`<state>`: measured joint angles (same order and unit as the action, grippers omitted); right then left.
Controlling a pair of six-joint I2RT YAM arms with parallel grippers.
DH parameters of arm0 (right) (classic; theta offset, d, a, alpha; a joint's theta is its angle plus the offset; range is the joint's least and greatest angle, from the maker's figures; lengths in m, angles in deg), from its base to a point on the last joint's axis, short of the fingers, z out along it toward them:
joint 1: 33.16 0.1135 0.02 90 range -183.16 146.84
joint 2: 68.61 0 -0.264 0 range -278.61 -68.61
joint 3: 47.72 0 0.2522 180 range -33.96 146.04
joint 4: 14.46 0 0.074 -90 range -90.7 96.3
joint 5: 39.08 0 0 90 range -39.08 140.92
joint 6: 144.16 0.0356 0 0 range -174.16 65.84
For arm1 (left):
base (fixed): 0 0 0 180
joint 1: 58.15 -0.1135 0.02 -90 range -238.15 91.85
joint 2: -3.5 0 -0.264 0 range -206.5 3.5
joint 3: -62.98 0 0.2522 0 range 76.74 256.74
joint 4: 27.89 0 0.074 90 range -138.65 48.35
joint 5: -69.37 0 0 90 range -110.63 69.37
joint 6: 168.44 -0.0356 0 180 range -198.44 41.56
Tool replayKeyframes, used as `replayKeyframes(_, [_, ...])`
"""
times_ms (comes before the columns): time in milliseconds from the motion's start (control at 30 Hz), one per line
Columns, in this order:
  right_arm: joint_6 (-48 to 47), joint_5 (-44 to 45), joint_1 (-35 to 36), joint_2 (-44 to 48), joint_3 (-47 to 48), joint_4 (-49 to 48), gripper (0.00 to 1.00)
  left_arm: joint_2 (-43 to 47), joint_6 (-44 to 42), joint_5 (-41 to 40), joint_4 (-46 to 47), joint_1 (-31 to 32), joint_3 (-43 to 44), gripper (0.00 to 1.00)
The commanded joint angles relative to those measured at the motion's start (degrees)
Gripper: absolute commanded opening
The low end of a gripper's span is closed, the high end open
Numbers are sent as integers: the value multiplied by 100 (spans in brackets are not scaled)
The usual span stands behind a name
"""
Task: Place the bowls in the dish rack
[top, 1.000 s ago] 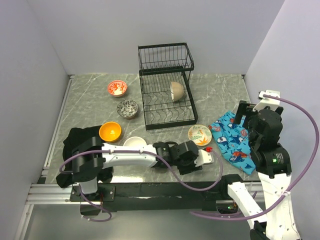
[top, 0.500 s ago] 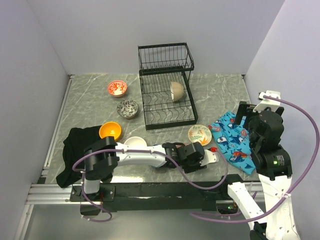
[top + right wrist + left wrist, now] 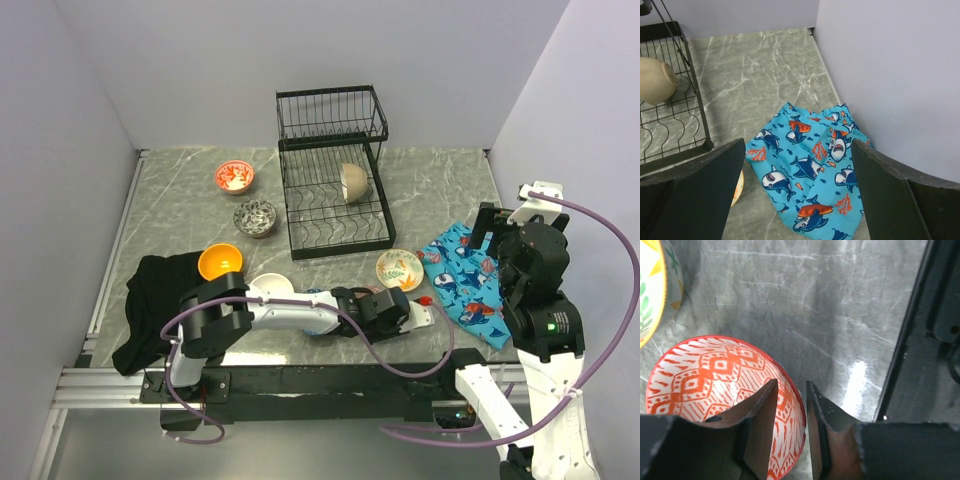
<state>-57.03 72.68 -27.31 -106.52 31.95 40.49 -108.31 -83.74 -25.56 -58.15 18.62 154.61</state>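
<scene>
Red-patterned bowl (image 3: 715,375) sits near the front of the bench (image 3: 180,215), well apart from the dish rack (image 3: 335,215). The left jaws have narrowed astride its rim, though I can't tell if they pinch yet, so a lift looks close. The right jaws gape open.

seven bowls show: a red-and-white bowl (image 3: 234,177), a dark patterned bowl (image 3: 255,216), an orange bowl (image 3: 220,262), a white bowl (image 3: 270,287), a beige bowl (image 3: 354,182), a yellow-rimmed bowl (image 3: 399,269), and a red zigzag bowl (image 3: 705,385) at lower left of the left wrist view. one dish rack (image 3: 331,140). two cloths: a blue shark cloth (image 3: 468,283) and a black cloth (image 3: 150,295).
</scene>
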Motion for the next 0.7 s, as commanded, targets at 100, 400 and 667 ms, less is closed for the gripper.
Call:
replayKeyframes(100, [-47, 74, -49, 91, -43, -217, 94, -122, -68, -131, 199, -66, 308, 28])
replayKeyframes(400, [6, 13, -93, 144, -61, -146, 94, 229, -41, 176, -178, -83, 606, 5])
replayKeyframes(667, [-3, -207, -92, -313, 448, 38, 94, 863, 266, 1045, -1678, -381, 1792, 1])
